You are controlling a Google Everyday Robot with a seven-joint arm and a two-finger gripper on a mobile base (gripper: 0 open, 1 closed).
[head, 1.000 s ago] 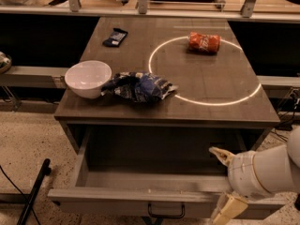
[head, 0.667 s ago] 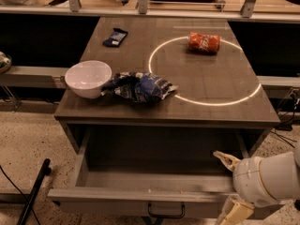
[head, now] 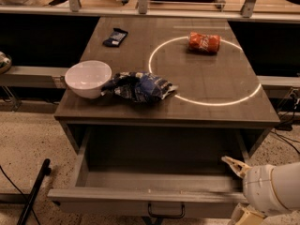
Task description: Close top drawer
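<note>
A: Camera view, the only one you have: where is your top drawer (head: 140,198)?

B: It's pulled well out from under the worktop (head: 211,74). The front panel is nearest the camera, with its dark loop handle (head: 166,212) at the centre. I'd judge none of the closing is done yet.

A: And the pincer?

B: Your pincer (head: 229,190) is low on the right, at the right end of the drawer's front panel. Its fingers (head: 234,165) are spread, one showing above the panel's top edge and the other poking out lower down at the bottom of the frame. It pinches nothing. My guess is it's set there to push the panel in rather than to use the handle. I can't tell whether it touches the wood.

A: Anything in your way?

B: I see nothing along the drawer's path. A white bowl (head: 88,78) and a crumpled blue bag (head: 139,86) right beside it sit near the worktop's front edge, so a hard shove could jolt them. An orange can (head: 204,42) lies on its side farther back, by a bright ring (head: 206,102). A small dark packet (head: 115,36) lies at the back left. On the floor, a black pole (head: 33,193) slants near the drawer's left corner.
</note>
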